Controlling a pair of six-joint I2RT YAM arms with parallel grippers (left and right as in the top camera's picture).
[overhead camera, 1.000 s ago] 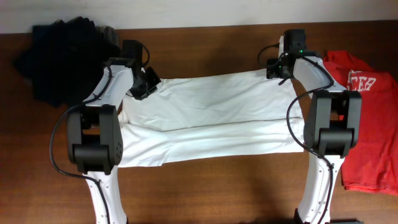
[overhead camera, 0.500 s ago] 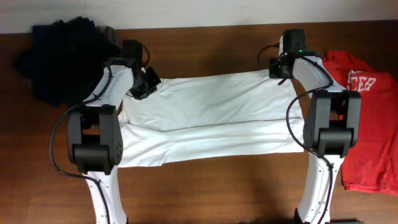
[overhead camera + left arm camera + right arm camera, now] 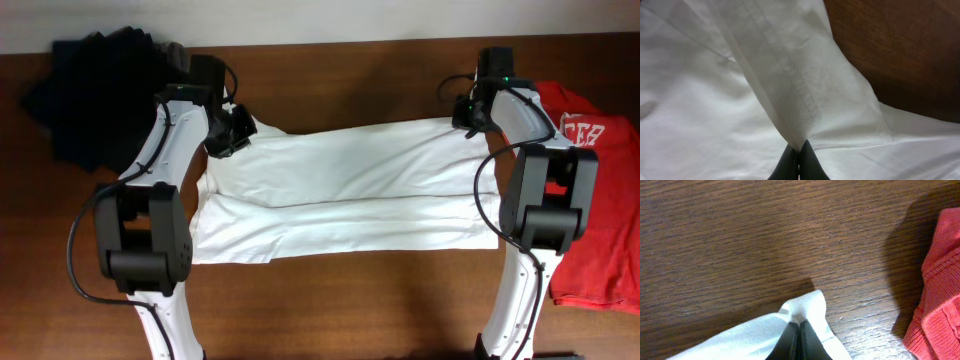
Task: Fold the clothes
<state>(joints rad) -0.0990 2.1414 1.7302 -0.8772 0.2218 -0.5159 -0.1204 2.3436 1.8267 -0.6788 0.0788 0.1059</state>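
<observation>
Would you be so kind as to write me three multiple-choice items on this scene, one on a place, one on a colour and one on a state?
1. Where does the red T-shirt lie?
A. at the robot's far left
B. at the robot's far right
C. in the middle

2. What colour is the spread T-shirt?
A. black
B. white
C. red

3. How does the right gripper stand?
A. open over bare wood
B. shut on the red T-shirt
C. shut on a corner of the spread T-shirt

Answers:
1. B, since the overhead view shows it at the right-hand edge.
2. B, since the cloth is plainly white in every view.
3. C, since the right wrist view shows closed fingers pinching white cloth.
</observation>
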